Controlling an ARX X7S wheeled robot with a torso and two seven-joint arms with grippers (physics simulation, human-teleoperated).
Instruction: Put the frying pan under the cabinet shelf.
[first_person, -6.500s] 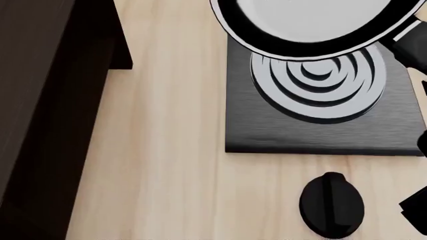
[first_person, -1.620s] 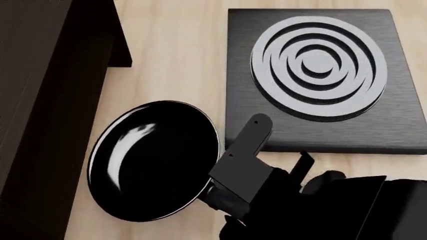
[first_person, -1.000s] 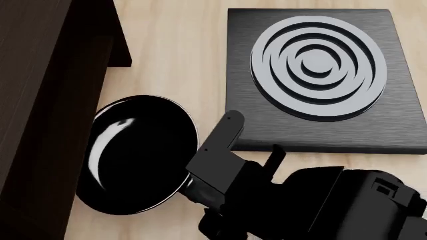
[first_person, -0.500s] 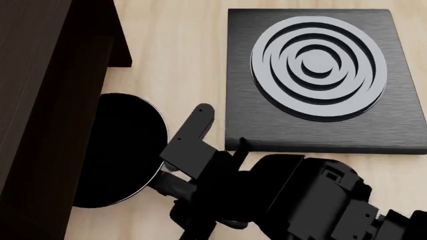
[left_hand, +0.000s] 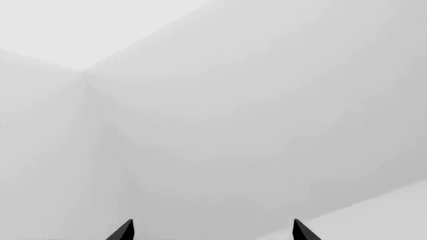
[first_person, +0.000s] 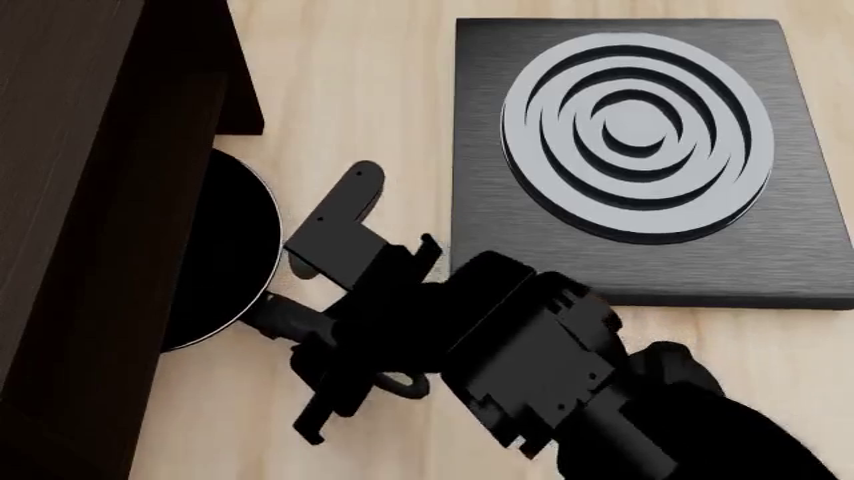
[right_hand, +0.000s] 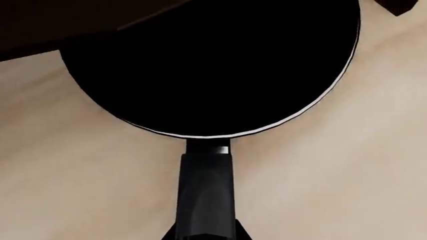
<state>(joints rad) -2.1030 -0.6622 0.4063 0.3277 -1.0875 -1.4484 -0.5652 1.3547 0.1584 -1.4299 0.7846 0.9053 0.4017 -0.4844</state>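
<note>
Since half a second ago the pan (first_person: 227, 255) has slid further toward the shelf (first_person: 80, 200), so that most of its round body now lies beneath the shelf's top and only a crescent with the pale rim shows beside the side panel.

On the right gripper (first_person: 350, 300) the jaws are clenched on the pan's handle (right_hand: 207, 185), which runs straight back from the rim into the gripper in the right wrist view. The wrist camera sticks out above the handle, pointing away from the robot. The pan's far edge is lost in the dark under the shelf; whether it touches the counter (first_person: 360, 100) cannot be told.

The right arm (first_person: 561, 380) reaches in from the near right, its bulk lying between the shelf and the square plate (first_person: 641, 150), which sits on the counter well apart from the shelf.

On the left gripper (left_hand: 212, 231) the jaws are released and spread wide, holding nothing, with only blank pale wall before them.
</note>
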